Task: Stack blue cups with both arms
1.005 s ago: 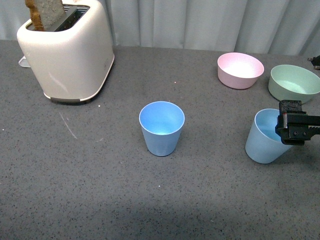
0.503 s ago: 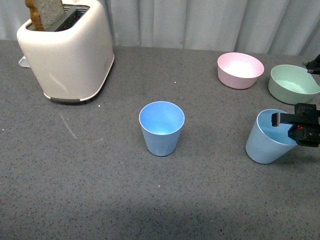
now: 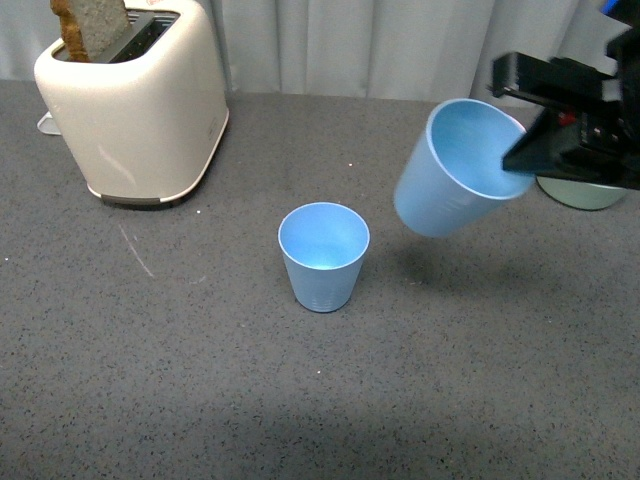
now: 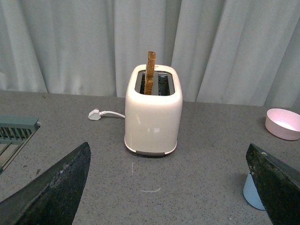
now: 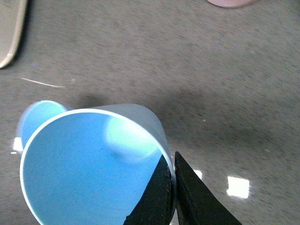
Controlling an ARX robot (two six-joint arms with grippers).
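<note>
An upright blue cup (image 3: 323,257) stands mid-table (image 3: 150,350); just beyond, to its right, the right gripper (image 3: 518,140) clamps the rim of a tilted blue cup (image 3: 448,175) in mid-air, which likely needs levelling, centring above and lowering in; the left gripper (image 4: 168,150) is spread, empty.

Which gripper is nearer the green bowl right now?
Right. The right gripper, holding a blue cup, hangs raised just in front of the green bowl. The left gripper is outside the front view, open and facing the toaster.
</note>
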